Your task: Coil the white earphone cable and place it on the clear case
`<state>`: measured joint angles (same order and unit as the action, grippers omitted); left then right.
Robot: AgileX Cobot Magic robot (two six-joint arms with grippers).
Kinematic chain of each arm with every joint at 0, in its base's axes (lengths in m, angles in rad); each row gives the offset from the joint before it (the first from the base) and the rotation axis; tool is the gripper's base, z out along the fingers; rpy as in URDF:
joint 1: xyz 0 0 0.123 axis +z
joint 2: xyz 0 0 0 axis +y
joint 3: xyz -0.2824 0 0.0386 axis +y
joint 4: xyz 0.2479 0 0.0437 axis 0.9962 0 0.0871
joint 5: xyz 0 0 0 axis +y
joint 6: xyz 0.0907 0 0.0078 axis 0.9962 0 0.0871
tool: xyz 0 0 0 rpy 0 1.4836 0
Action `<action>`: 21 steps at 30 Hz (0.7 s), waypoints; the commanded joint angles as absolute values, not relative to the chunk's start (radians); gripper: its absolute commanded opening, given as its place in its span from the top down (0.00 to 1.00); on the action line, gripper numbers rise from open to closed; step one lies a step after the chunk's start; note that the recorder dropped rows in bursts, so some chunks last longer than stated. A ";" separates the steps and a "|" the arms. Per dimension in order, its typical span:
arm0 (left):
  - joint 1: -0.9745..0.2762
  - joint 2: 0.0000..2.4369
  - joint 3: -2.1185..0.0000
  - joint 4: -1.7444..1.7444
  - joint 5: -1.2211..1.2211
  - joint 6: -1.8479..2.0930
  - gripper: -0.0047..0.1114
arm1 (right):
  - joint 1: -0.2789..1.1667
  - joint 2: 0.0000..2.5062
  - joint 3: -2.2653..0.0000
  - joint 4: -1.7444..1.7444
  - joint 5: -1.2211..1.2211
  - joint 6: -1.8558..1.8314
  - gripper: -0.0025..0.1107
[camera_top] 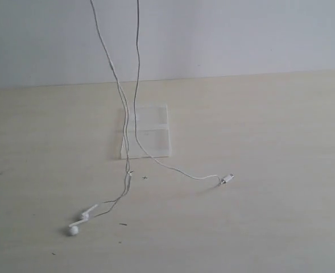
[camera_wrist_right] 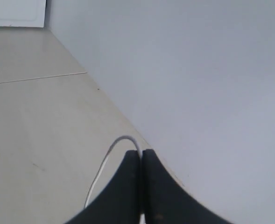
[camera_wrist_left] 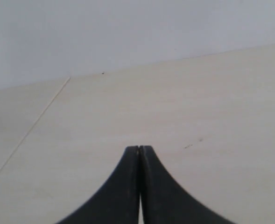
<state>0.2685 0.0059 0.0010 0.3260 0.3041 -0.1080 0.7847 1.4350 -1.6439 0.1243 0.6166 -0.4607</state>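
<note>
I am holding the white earphone cable (camera_top: 137, 51) up. In the exterior view two strands climb out of the top edge of the frame, left of centre, so the middle of the wire hangs from something above the shot. I judge it is raised this way to let the wire fall straight before I start looping it.

The strands drop in front of the clear case (camera_top: 150, 133), which lies flat on the table (camera_top: 281, 148) just left of centre with its two halves spread open. The ends of the wire rest on the table: the earbuds (camera_top: 73, 230) at lower left, and the plug (camera_top: 228, 178) a little right of centre and lower. No coil is on the case yet.

The right gripper (camera_wrist_right: 141, 152) has its fingers pressed together. A bend of white wire comes out right at the tips, so I read it as pinched on the cable, though the contact point itself is hidden. The left gripper (camera_wrist_left: 139, 148) is also closed tight, and I see nothing between its fingers, only bare table beyond. Neither gripper shows in the exterior view.
</note>
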 commanded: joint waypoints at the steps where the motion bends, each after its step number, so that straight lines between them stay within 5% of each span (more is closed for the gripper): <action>1: 0.271 0.000 0.000 0.416 0.170 -0.112 0.96 | 0.786 1.418 -1.753 0.125 0.645 -0.470 0.98; 6: 0.271 0.000 0.000 0.404 -0.076 -0.114 0.96 | 0.786 1.418 -1.881 0.125 0.727 -0.470 0.98; 10: 0.271 0.000 0.000 0.386 -0.339 -0.622 0.96 | 0.786 1.418 -1.975 0.133 0.733 -0.470 0.98; 13: 0.271 0.000 0.000 0.416 -0.399 -0.658 0.96 | 0.786 1.418 -2.028 0.133 0.754 -0.470 0.98; 21: 0.271 0.084 0.000 1.059 -0.516 -1.135 0.96 | 0.786 1.420 -2.112 0.129 0.734 -0.470 0.98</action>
